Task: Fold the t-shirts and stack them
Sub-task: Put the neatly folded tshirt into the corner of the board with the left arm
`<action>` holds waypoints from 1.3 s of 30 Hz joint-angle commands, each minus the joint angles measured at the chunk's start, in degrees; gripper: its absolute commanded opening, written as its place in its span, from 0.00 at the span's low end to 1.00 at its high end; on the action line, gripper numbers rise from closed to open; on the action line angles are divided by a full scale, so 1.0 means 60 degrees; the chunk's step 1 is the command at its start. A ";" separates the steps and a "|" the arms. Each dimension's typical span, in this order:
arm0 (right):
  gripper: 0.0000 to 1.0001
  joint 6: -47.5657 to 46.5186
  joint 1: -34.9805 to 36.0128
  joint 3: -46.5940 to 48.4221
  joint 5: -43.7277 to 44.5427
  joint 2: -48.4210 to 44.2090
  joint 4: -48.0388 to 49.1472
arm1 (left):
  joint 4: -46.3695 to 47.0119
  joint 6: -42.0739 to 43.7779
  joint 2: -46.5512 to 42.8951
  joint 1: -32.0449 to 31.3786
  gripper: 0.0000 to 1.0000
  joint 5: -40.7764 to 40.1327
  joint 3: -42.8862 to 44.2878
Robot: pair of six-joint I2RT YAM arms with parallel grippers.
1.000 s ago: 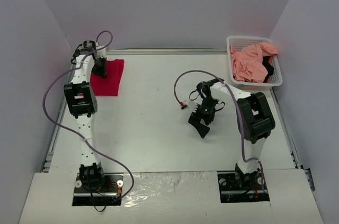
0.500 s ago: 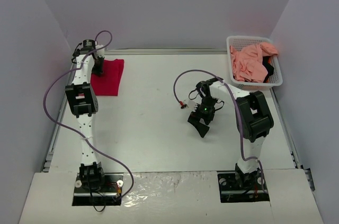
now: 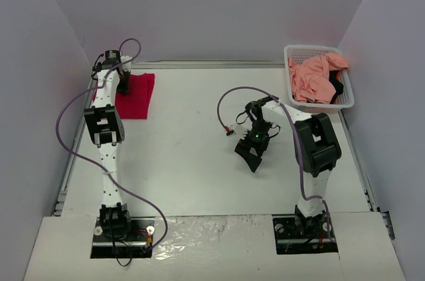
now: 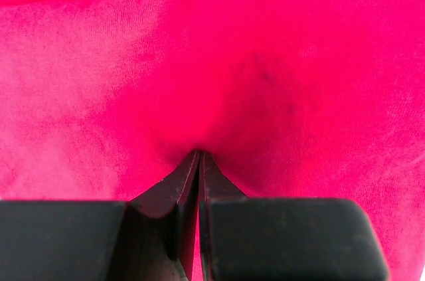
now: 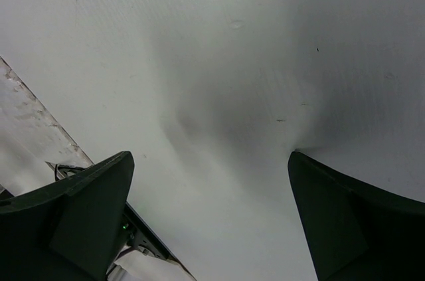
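The folded crimson red cloth t-shirt (image 3: 138,95) lies at the tabletop's (image 3: 192,128) far-left corner, its long axis running near-to-far. The left fingers (image 4: 166,194) pinch its cloth. The right fingers (image 5: 86,208) are spread wide and hold nothing.

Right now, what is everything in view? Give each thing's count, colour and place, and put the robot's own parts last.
crimson red cloth t-shirt: one, crimson, lying flat at the far left of the table
salmon pink cloth t-shirt: one, salmon pink, crumpled in the basket
black garment: one bit showing, black, in the basket beside the pink shirt
white plastic lattice basket: one, white, far right corner of the table
table: one, white
purple cables: two, purple, one looping along each arm
left gripper: one, black, shut, tips pinching a pucker of the red shirt
right gripper: one, black, open, empty, over bare table right of centre
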 commanded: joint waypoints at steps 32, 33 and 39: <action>1.00 -0.0173 -0.0377 -0.0299 -0.0033 0.0821 -0.0084 | 0.2196 0.0098 -0.2033 -0.0785 0.55 -0.1809 0.0302; 1.00 -0.0217 -0.0377 -0.0299 -0.0047 0.0836 -0.0084 | 0.2181 0.0171 -0.2328 -0.0916 0.56 -0.1852 0.0273; 1.00 -0.0188 -0.0392 -0.0168 -0.0149 0.0909 -0.0069 | 0.2151 0.0100 -0.5593 -0.1196 0.62 -0.1562 -0.1773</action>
